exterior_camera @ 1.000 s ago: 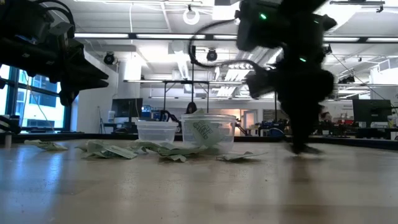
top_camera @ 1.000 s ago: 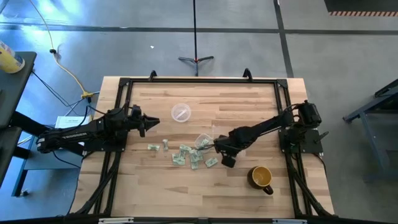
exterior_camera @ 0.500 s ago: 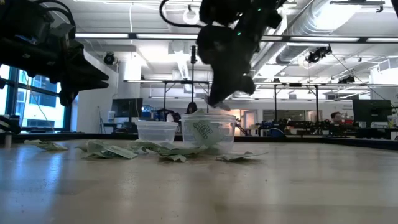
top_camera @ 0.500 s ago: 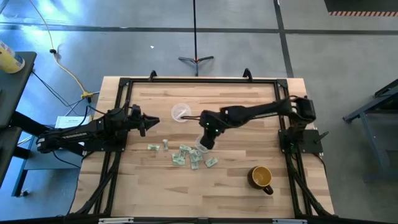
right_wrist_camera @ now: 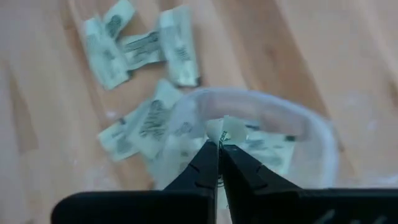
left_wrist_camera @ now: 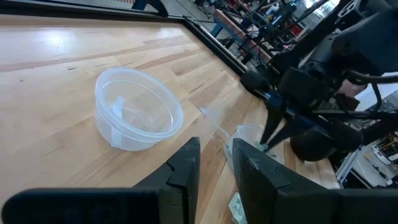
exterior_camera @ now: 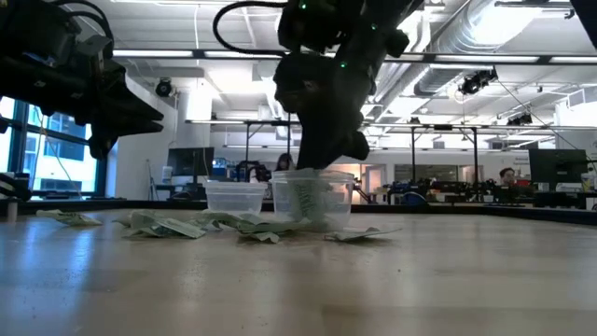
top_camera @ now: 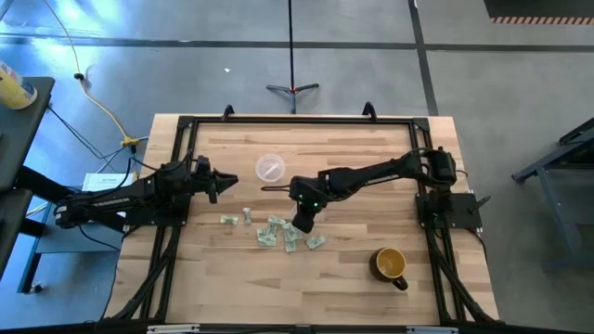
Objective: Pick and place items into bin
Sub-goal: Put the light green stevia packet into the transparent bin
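While over the bin [right_wrist_camera: 261, 134] | right gripper [right_wrist_camera: 218, 145] jaws pinch an item [right_wrist_camera: 225, 130], upright

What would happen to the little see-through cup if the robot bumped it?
It would probably slide or tip: the clear plastic cup has thin walls and holds only a few wrappers, so it looks light. It likely flexes rather than breaks. The right gripper, its jaws pinching a wrapper, hangs right over it.

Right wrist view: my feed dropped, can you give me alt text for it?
The right gripper, fingers shut on a small pale green and white wrapper piece, hangs over the mouth of the see-through plastic cup, which already holds wrappers. More pale green wrappers lie scattered on the light wooden table beside the cup.
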